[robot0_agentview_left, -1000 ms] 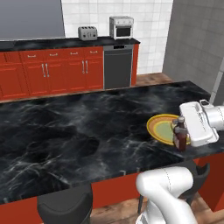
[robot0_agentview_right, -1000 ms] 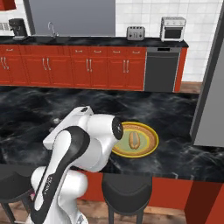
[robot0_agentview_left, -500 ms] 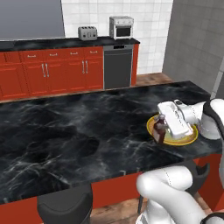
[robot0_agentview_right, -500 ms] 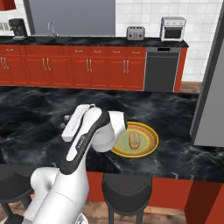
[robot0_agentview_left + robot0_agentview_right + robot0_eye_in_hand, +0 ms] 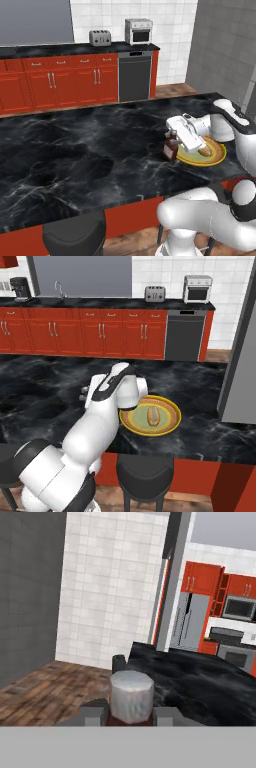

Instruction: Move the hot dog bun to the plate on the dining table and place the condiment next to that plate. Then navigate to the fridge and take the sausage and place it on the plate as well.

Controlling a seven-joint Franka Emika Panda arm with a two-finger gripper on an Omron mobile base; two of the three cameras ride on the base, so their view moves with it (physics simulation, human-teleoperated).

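Note:
My gripper (image 5: 174,141) is shut on the condiment (image 5: 170,149), a small dark red-brown bottle held upright just left of the plate (image 5: 216,156) on the dining table (image 5: 90,150). I cannot tell whether the bottle's base touches the marble. In the hand view its grey cap (image 5: 131,699) sits between the two fingers (image 5: 93,711). The hot dog bun (image 5: 153,415) lies in the middle of the yellow plate (image 5: 170,422). My white arm hides the bottle in the right base view. The sausage is in the bun. A tall grey slab (image 5: 241,366) at the right may be the fridge.
Red wall cabinets (image 5: 60,80) with a black dishwasher (image 5: 135,77), a toaster (image 5: 100,37) and a small oven (image 5: 138,31) stand behind the island. Dark stools (image 5: 144,478) stand at the island's near side. The marble top stretches bare to the left.
My gripper has carried the bottle leftward, from the plate's near right side across it to its left side, and lower toward the table. The bun and plate have stayed put.

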